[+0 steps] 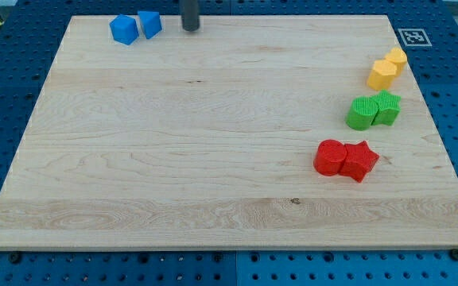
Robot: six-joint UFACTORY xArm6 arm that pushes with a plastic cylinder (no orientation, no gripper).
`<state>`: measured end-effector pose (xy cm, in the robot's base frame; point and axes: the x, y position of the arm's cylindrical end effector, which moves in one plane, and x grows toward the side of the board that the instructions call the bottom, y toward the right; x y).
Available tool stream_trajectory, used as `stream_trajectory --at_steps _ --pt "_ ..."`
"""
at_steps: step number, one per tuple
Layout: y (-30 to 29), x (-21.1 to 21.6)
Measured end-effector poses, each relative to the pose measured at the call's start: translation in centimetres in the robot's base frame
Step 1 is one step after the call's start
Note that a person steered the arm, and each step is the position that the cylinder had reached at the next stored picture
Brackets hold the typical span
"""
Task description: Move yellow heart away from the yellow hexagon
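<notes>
The yellow heart (382,74) lies near the board's right edge, touching the larger yellow hexagon, which sits just below and to its left. My tip (190,29) rests on the board at the view's top, left of centre. It is far to the left of both yellow blocks and touches no block. The nearest block to it is a blue triangular block, a short way to its left.
A second blue block (124,30), a cube, sits just left of the triangular one. Below the yellow pair are a green cylinder (362,114) touching a green star-like block (387,107). Lower still, a red cylinder (329,157) touches a red star (360,161). The wooden board (173,159) lies on a blue pegboard.
</notes>
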<state>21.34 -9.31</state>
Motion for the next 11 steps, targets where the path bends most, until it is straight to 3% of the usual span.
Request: stream_trajectory --at_steps 1,2,3,6,7,9,11 --pt "-2.9 -0.4" --pt "-2.3 -0.9" --pt "2.3 0.5" --pt "14.6 15.7" --pt "18.6 14.4" --pt "24.0 6.4" --pt "39.3 7.4"
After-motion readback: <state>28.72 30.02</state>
